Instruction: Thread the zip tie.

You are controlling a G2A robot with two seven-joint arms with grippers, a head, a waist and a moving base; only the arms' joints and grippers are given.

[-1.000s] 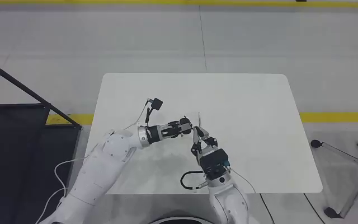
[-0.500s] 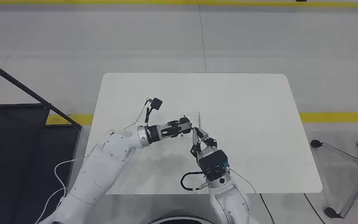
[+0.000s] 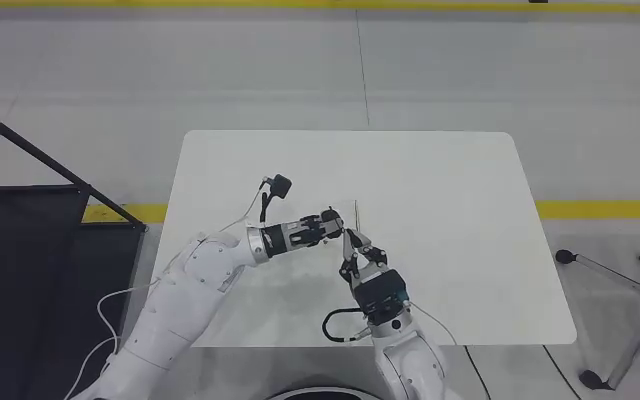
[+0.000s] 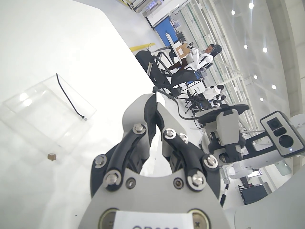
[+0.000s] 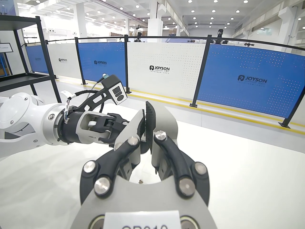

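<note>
The white worktop (image 3: 450,200) has rounded corners and stands on a pale grey floor crossed by a yellow line (image 3: 590,209). A clear plastic tray (image 4: 28,101) lies on it, with a small brown scrap (image 4: 51,156) near it. A black shelf rack (image 5: 21,78) stands off to one side. Blue and white fence panels (image 5: 250,77) run behind, and black office chairs (image 4: 176,75) stand beyond the worktop's edge.

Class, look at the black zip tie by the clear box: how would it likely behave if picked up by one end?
The zip tie is a thin, slightly curved strip, so it would probably flex and sag rather than stay straight. So slender, it looks very light. At the smooth clear box it may well slide when nudged.
</note>
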